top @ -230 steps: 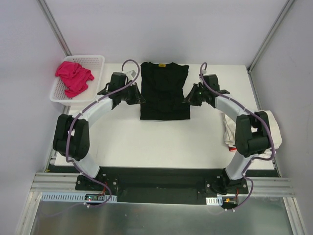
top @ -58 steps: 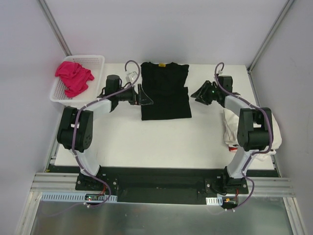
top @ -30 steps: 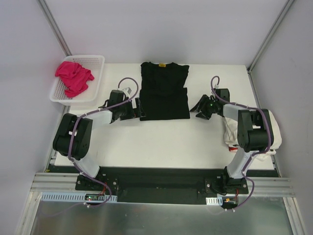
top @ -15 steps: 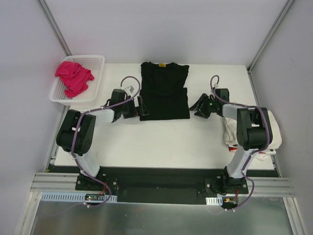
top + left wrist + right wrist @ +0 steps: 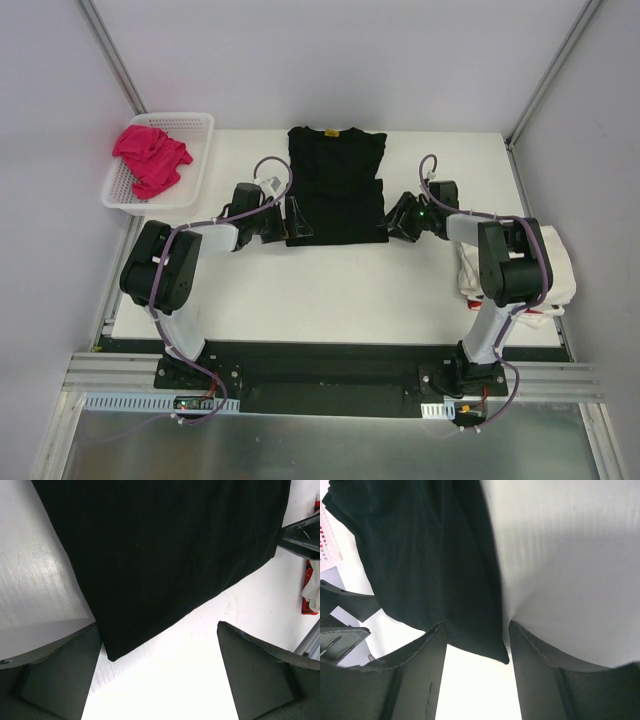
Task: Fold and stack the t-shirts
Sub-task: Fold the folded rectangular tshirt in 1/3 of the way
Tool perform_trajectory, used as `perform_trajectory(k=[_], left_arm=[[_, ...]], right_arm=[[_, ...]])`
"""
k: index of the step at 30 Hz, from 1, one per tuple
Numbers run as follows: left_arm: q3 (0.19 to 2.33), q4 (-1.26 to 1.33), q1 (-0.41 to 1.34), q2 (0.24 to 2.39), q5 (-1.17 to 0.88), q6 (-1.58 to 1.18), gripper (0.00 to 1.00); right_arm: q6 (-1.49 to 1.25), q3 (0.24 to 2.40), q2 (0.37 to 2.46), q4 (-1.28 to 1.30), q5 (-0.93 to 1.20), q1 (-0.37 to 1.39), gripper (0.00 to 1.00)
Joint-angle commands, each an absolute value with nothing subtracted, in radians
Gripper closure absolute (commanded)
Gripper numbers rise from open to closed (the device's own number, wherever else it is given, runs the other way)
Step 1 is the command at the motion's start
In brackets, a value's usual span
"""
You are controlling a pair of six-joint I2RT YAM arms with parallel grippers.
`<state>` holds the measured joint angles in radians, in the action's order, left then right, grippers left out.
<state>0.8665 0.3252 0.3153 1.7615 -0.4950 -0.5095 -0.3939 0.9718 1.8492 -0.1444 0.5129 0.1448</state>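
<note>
A black t-shirt (image 5: 336,190) lies flat at the back middle of the table, sleeves folded in, collar away from me. My left gripper (image 5: 297,222) is open at its near left corner; in the left wrist view that corner (image 5: 112,652) lies between the wide-apart fingers (image 5: 55,675), close to the left one. My right gripper (image 5: 394,224) is open at the near right corner, and that corner (image 5: 500,652) sits in the gap between its fingers (image 5: 545,670). Neither grips the cloth. A pink t-shirt (image 5: 150,158) lies crumpled in the basket. Cream-white t-shirts (image 5: 562,262) are piled at the right edge.
The white mesh basket (image 5: 196,124) stands at the table's back left corner. Bare white table (image 5: 330,290) lies between the black shirt and the arm bases. Metal frame posts rise at both back corners.
Both grippers have come down to the black shirt's near corners. The shirt has not moved.
</note>
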Motion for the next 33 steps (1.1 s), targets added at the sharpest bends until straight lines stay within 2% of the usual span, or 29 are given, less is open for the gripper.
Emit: perform_trajectory(k=[1, 14, 16, 19, 25, 28, 30, 33], left_arm=[[0.833, 0.27, 0.33, 1.801, -0.523, -0.526, 0.03], [0.827, 0.356, 0.36, 1.862, -0.594, -0.581, 0.04], [0.83, 0.373, 0.36, 1.874, -0.604, -0.592, 0.07], [0.828, 0.393, 0.36, 1.887, -0.615, -0.601, 0.16], [0.828, 0.413, 0.36, 1.899, -0.624, -0.607, 0.28], [0.828, 0.423, 0.36, 1.91, -0.632, -0.612, 0.32], [0.828, 0.428, 0.36, 1.917, -0.638, -0.615, 0.39], [0.831, 0.434, 0.359, 1.925, -0.649, -0.614, 0.63]], right_arm=[[-0.4, 0.965, 1.876, -0.127, 0.483, 0.169, 0.44], [-0.442, 0.965, 1.914, -0.173, 0.492, 0.239, 0.44], [-0.443, 0.968, 1.922, -0.175, 0.494, 0.239, 0.45], [-0.445, 0.966, 1.927, -0.184, 0.497, 0.245, 0.45], [-0.454, 0.957, 1.931, -0.198, 0.495, 0.247, 0.5], [-0.459, 0.956, 1.934, -0.206, 0.5, 0.249, 0.56], [-0.46, 0.954, 1.934, -0.213, 0.503, 0.249, 0.61], [-0.46, 0.953, 1.937, -0.216, 0.502, 0.249, 0.68]])
